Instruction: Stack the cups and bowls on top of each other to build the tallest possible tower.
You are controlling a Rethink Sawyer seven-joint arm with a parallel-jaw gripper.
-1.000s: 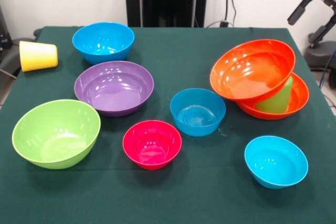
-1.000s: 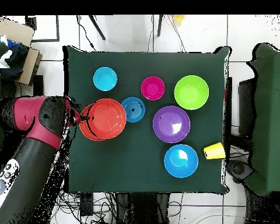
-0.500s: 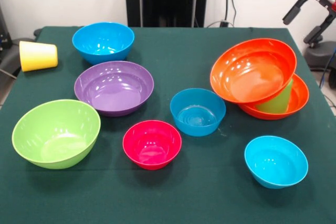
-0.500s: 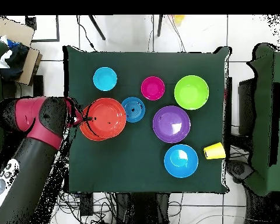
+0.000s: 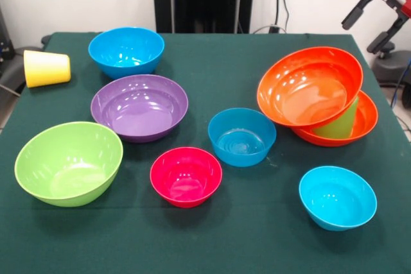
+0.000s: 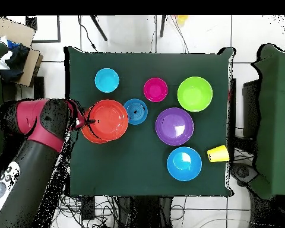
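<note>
Tool [image 5: 358, 37] is up and just inside the tabletop [image 5: 212, 242] edge on the robot's left, slightly nearer to the stack than half a second ago. Its two black fingers stand apart with nothing between them. In the overhead view the tool [image 6: 84, 122] sits just beside the rim of the upper orange bowl [image 6: 108, 119], and I cannot tell if it touches. That upper orange bowl [image 5: 308, 85] is released. It rests tilted on the light green cup [image 5: 340, 123], which stands inside the lower orange bowl [image 5: 366, 123], all close to that same edge about midway along it. The bowl's tilt and position match the previous frames almost exactly, so the placement seems to hold without support. Judgement: the tower is three pieces high, but the lean makes a poor base for the next piece. Everything else is unmoved and single. The yellow cup [image 5: 46, 67] lies on its side at the far corner on the robot's right, with the large blue bowl [image 5: 126, 49] near the far edge. The purple bowl [image 5: 139, 106] and smaller blue bowl [image 5: 241, 136] sit mid-tabletop. The lime green bowl [image 5: 67, 162], pink-red bowl [image 5: 185, 176] and cyan bowl [image 5: 337, 197] lie toward the near edge. Seven pieces are not yet stacked.
</note>
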